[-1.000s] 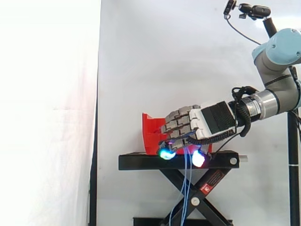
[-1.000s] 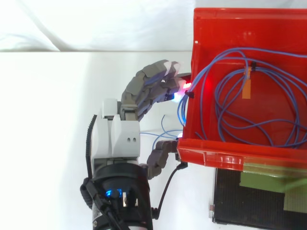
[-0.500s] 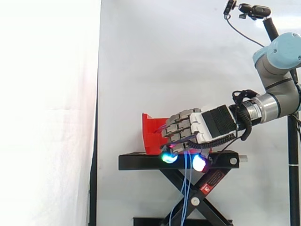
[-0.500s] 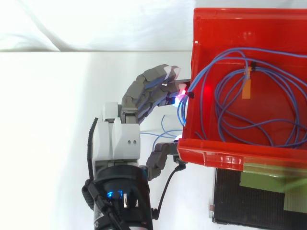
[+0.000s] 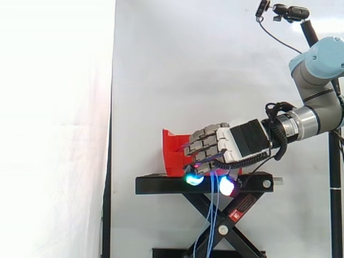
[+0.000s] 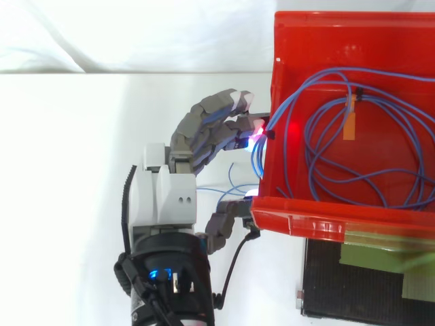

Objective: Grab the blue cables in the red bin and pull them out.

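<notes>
Hand [image 6: 166,197] grips blue cables [image 6: 256,161] beside red bin [image 6: 319,224]

A white curtain [image 5: 177,64] hangs behind everything. The far left side [image 5: 54,129] is very bright, and a thin dark strip [image 5: 109,177] runs down next to it. A black stand [image 5: 161,185] sits in the middle on crossed legs [image 5: 224,230]. A black pole [image 5: 335,204] stands at the right with a small camera [image 5: 293,12] on top. From above, the ground is white cloth [image 6: 68,170].

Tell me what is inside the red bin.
Blue cables in loops, with an orange tag. Some strands leave the red bin into the robot hand, whose curled fingers cover them there.
</notes>
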Controlling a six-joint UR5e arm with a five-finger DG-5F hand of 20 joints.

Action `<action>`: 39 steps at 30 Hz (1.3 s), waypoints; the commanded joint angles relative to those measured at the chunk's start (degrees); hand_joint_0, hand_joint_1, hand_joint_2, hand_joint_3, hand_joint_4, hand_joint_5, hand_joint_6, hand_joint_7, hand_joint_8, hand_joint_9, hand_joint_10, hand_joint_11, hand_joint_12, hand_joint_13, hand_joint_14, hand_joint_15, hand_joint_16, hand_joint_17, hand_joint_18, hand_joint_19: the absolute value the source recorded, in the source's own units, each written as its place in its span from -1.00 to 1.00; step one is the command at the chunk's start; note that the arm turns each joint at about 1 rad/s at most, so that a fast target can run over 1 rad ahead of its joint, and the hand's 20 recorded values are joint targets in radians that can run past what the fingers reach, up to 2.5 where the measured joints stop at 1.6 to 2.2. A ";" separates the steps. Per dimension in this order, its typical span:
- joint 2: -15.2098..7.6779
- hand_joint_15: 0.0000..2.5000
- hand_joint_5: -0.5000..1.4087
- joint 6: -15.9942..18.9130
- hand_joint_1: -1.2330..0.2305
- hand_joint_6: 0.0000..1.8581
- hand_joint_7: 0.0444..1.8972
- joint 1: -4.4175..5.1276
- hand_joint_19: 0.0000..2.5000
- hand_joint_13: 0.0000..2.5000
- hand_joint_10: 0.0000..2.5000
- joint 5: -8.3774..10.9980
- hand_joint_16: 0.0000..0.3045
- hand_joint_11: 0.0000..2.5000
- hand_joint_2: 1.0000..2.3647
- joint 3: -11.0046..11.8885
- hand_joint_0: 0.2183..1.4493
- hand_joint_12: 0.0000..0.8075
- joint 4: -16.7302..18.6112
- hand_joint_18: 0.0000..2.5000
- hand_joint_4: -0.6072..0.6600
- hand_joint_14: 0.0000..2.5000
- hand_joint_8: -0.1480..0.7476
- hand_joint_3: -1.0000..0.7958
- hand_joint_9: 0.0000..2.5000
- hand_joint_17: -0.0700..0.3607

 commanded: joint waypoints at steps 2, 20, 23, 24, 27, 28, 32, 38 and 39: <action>-0.02 -0.66 0.54 0.00 -0.46 -0.99 -0.21 0.06 -0.55 -0.39 -0.99 0.00 -0.71 -0.63 -1.00 0.03 -0.24 -0.19 0.07 -0.52 0.39 -0.99 -0.06 -1.00 -0.25 -0.21; -0.02 -0.65 0.59 0.00 -0.45 -0.99 -0.18 0.06 -0.55 -0.37 -0.99 0.00 -0.73 -0.62 -1.00 0.03 -0.19 -0.22 -0.19 -0.52 0.32 -0.99 -0.07 -1.00 -0.22 -0.24; -0.02 -0.65 0.59 0.00 -0.45 -0.99 -0.17 0.06 -0.55 -0.37 -0.98 0.00 -0.73 -0.62 -1.00 -0.05 -0.18 -0.23 -0.02 -0.52 0.31 -0.99 -0.08 -1.00 -0.22 -0.24; -0.02 -0.65 0.59 0.00 -0.45 -0.99 -0.17 0.06 -0.55 -0.37 -0.98 0.00 -0.73 -0.62 -1.00 -0.05 -0.18 -0.23 -0.02 -0.52 0.33 -0.99 -0.08 -1.00 -0.22 -0.24; 0.06 -0.66 0.60 0.00 -0.45 -0.99 -0.17 0.06 -0.54 -0.37 -0.99 0.00 -0.73 -0.62 -1.00 -0.05 -0.18 -0.23 -0.19 -0.52 0.31 -0.99 -0.08 -1.00 -0.21 -0.25; -0.02 -0.65 0.60 0.00 -0.45 -1.00 -0.17 0.06 -0.54 -0.37 -0.99 0.00 -0.73 -0.62 -1.00 0.03 -0.18 -0.23 -0.19 -0.52 0.32 -0.99 -0.09 -1.00 -0.21 -0.25; -0.02 -0.65 0.60 0.09 -0.45 -0.99 -0.16 0.06 -0.54 -0.37 -0.98 0.00 -0.73 -0.61 -1.00 0.03 -0.17 -0.23 -0.19 -0.52 0.32 -0.99 -0.08 -1.00 -0.21 -0.25; -0.02 -0.66 0.61 0.00 -0.45 -1.00 -0.15 0.06 -0.54 -0.37 -0.98 0.00 -0.73 -0.61 -1.00 0.03 -0.17 -0.23 -0.28 -0.52 0.29 -0.99 -0.09 -1.00 -0.21 -0.25; -0.02 -0.65 0.61 0.00 -0.45 -0.99 -0.15 0.06 -0.54 -0.37 -0.98 0.00 -0.73 -0.62 -1.00 0.03 -0.17 -0.24 -0.28 -0.52 0.29 -0.99 -0.09 -1.00 -0.20 -0.25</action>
